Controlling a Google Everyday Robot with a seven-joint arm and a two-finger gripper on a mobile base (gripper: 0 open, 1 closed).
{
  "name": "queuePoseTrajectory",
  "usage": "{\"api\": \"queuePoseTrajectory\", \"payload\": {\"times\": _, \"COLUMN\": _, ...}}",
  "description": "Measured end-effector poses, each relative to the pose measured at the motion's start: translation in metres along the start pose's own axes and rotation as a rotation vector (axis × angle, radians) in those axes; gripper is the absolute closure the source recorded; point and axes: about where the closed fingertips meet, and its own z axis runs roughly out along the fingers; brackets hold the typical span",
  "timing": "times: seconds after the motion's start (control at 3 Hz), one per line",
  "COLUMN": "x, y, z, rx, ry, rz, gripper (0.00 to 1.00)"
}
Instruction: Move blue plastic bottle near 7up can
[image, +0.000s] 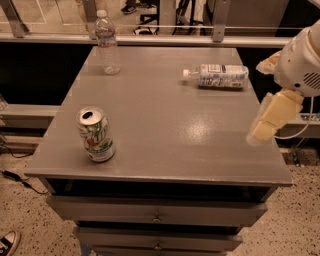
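Note:
The blue plastic bottle (219, 76) lies on its side at the far right of the grey table (165, 125), white cap pointing left. The 7up can (96, 135) stands upright near the table's front left corner, its top opened. My gripper (267, 117) hangs at the table's right edge, in front of and to the right of the bottle, holding nothing that I can see. It is far from the can.
A taller slim clear water bottle (106, 42) stands upright at the table's far left corner. Drawers (157, 215) sit under the tabletop. A railing (160, 35) runs behind the table. A shoe (7, 242) shows at the bottom left of the floor.

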Motion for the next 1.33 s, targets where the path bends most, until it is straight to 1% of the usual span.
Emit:
{"api": "queuePoseTrajectory", "payload": {"times": 0.33, "x": -0.005, "y": -0.033, "z": 0.039, "rx": 0.006, "ry": -0.116, "rz": 0.059, "gripper": 0.0}}
{"api": "queuePoseTrajectory", "payload": {"times": 0.67, "x": -0.017, "y": -0.075, "z": 0.057, "rx": 0.046, "ry": -0.202, "rz": 0.067, "gripper": 0.0}}
{"api": "queuePoseTrajectory", "payload": {"times": 1.0, "x": -0.033, "y": -0.13, "z": 0.066, "rx": 0.112, "ry": -0.292, "rz": 0.066, "gripper": 0.0}}
{"api": "queuePoseTrajectory", "payload": {"times": 1.33, "x": -0.03, "y": -0.174, "z": 0.088, "rx": 0.12, "ry": -0.333, "rz": 0.104, "gripper": 0.0}}
